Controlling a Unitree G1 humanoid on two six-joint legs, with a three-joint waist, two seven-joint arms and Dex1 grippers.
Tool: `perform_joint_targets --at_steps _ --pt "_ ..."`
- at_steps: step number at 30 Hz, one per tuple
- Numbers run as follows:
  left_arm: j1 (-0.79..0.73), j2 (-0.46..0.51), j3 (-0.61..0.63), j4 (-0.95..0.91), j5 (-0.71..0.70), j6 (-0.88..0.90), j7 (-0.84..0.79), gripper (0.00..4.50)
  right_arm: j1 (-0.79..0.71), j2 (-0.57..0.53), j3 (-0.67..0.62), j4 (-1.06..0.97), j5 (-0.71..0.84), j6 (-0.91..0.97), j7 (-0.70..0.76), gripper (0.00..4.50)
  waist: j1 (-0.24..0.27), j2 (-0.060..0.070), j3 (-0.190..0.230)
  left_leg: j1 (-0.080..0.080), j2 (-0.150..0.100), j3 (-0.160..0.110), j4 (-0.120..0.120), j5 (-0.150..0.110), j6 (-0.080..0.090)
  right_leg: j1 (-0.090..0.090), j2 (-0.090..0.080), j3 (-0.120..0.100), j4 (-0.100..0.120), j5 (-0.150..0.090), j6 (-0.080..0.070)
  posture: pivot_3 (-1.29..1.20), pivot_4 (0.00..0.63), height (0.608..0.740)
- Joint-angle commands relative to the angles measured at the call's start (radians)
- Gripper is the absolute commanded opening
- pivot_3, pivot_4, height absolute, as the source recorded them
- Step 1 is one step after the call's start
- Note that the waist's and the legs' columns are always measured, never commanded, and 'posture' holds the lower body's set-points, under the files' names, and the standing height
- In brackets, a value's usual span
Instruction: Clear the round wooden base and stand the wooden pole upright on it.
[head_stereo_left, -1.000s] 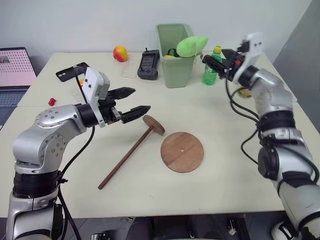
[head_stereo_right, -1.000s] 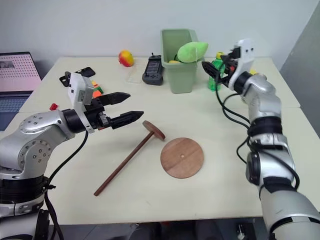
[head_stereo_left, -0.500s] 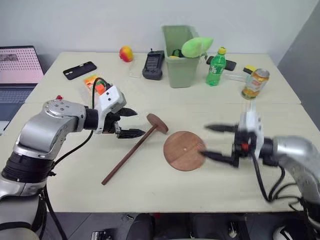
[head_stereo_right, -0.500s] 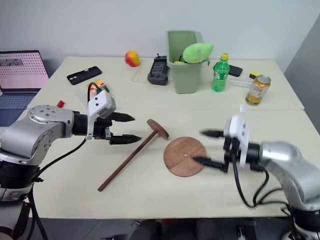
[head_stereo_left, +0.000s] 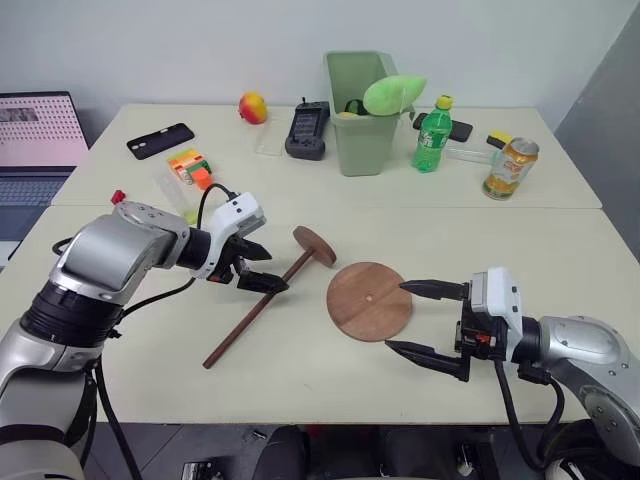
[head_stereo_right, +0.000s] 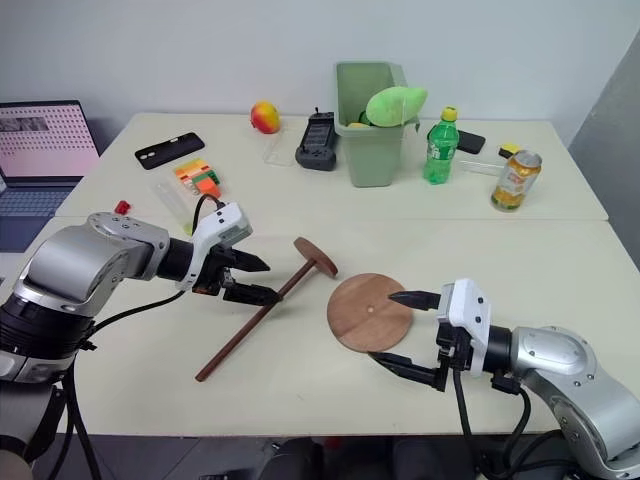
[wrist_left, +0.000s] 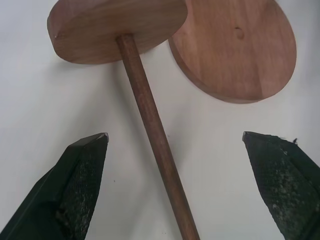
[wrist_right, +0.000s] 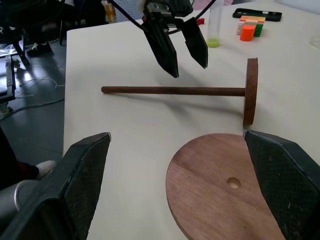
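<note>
Presently, wooden pole (head_stereo_left: 262, 300) lies flat on table (head_stereo_left: 300, 380), thin dark-brown rod, disc end tipped on edge toward round wooden base (head_stereo_left: 369, 301). Base reddish-brown, flat, small centre hole, top bare, sitting near table's front. Left gripper (head_stereo_left: 259, 267) spread wide, straddling pole shaft, not touching. Right gripper (head_stereo_left: 421, 320) spread wide at base's right rim, holding nothing. Bare tabletop around both pieces; clutter well apart at rear.
</note>
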Motion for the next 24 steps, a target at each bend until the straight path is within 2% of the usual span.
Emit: perform_joint_targets --at_steps 1,7,15,18,24 --pt "0.000 -0.009 -0.049 0.004 0.036 -0.024 -0.033 4.50 -0.001 -0.017 -0.015 -0.050 0.036 -0.003 -0.001 4.46 0.000 0.000 0.000 0.000 0.000 0.000 0.000 0.000 0.000 0.000 0.000 0.000 0.000 0.000 0.000 0.00 0.150 0.740" --pt "-0.002 -0.065 -0.084 0.047 0.076 -0.043 -0.023 4.50 0.027 -0.069 -0.045 -0.091 0.115 0.018 0.031 4.46 0.009 0.000 0.000 0.000 0.000 0.000 0.000 0.000 0.000 0.000 0.000 0.000 0.000 0.000 0.000 0.00 0.150 0.740" --pt "0.026 -0.073 -0.106 0.034 0.106 -0.034 -0.014 4.50 0.080 -0.098 -0.068 -0.097 0.120 -0.005 0.027 4.46 0.013 0.000 0.000 0.000 0.000 0.000 0.000 0.000 0.000 0.000 0.000 0.000 0.000 0.000 0.000 0.00 0.150 0.740" --pt "0.024 -0.092 -0.105 0.047 0.117 -0.038 -0.001 4.00 0.087 -0.101 -0.066 -0.098 0.117 -0.011 0.024 4.50 0.015 0.000 0.000 0.000 0.000 0.000 0.000 0.000 0.000 0.000 0.000 0.000 0.000 0.000 0.000 0.00 0.150 0.740" --pt "0.013 -0.094 -0.099 0.044 0.128 -0.029 -0.012 2.68 0.097 -0.105 -0.068 -0.102 0.122 -0.011 0.014 4.50 0.015 0.000 0.000 0.000 0.000 0.000 0.001 0.000 0.000 0.000 -0.001 0.000 0.000 0.000 0.000 0.00 0.150 0.740"
